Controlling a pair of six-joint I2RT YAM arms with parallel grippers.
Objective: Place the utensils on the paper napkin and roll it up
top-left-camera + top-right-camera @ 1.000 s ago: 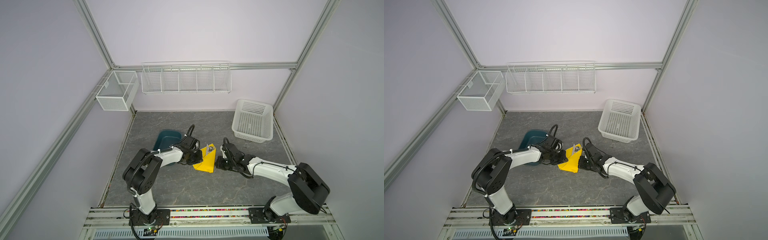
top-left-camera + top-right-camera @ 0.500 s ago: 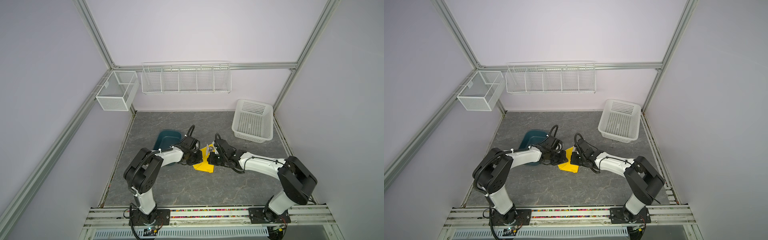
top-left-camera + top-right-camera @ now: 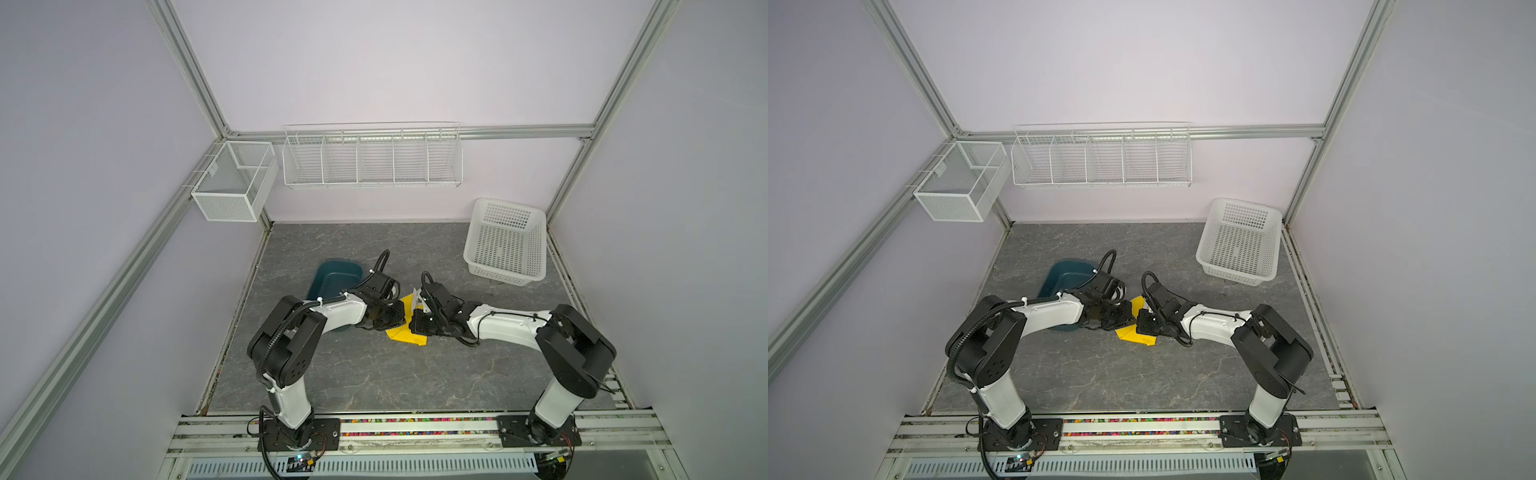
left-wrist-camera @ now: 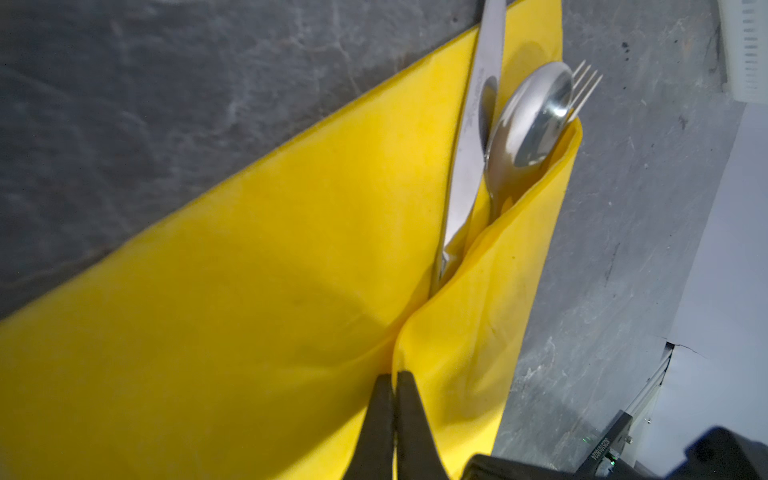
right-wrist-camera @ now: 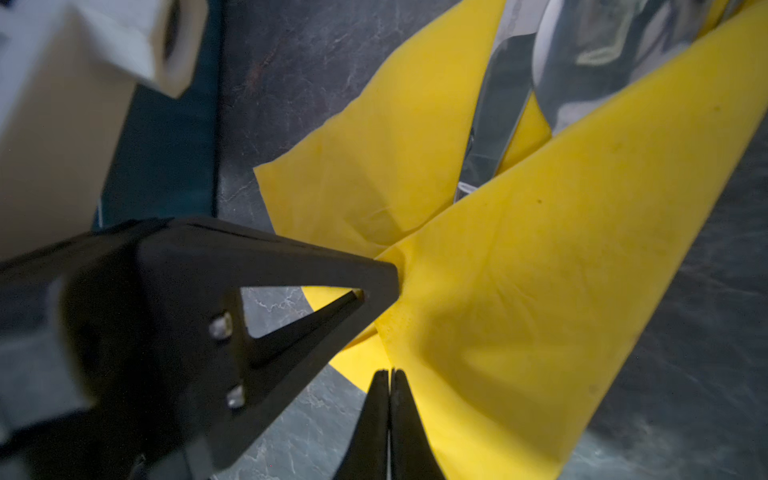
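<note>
The yellow paper napkin (image 4: pixel 257 316) lies on the grey floor with one side folded over the utensils. The knife (image 4: pixel 473 137), spoon (image 4: pixel 532 120) and fork (image 4: pixel 586 83) stick out of the fold side by side. My left gripper (image 4: pixel 395 376) is shut on the napkin where the flap meets the flat sheet. My right gripper (image 5: pixel 390 372) is shut on the edge of the folded flap (image 5: pixel 540 270), close beside the left gripper's finger (image 5: pixel 311 274). In both top views the two grippers (image 3: pixel 402 319) (image 3: pixel 415 328) meet over the napkin (image 3: pixel 405 336) (image 3: pixel 1133 335).
A teal tub (image 3: pixel 336 276) (image 3: pixel 1067 276) sits just left of the left arm's wrist. A white plastic basket (image 3: pixel 505 245) (image 3: pixel 1239 241) stands at the back right. A wire shelf (image 3: pixel 372 158) and a mesh box (image 3: pixel 232 183) hang on the walls.
My right gripper has swung left over the already folded napkin, close to the left gripper. The left gripper has stayed in place.
</note>
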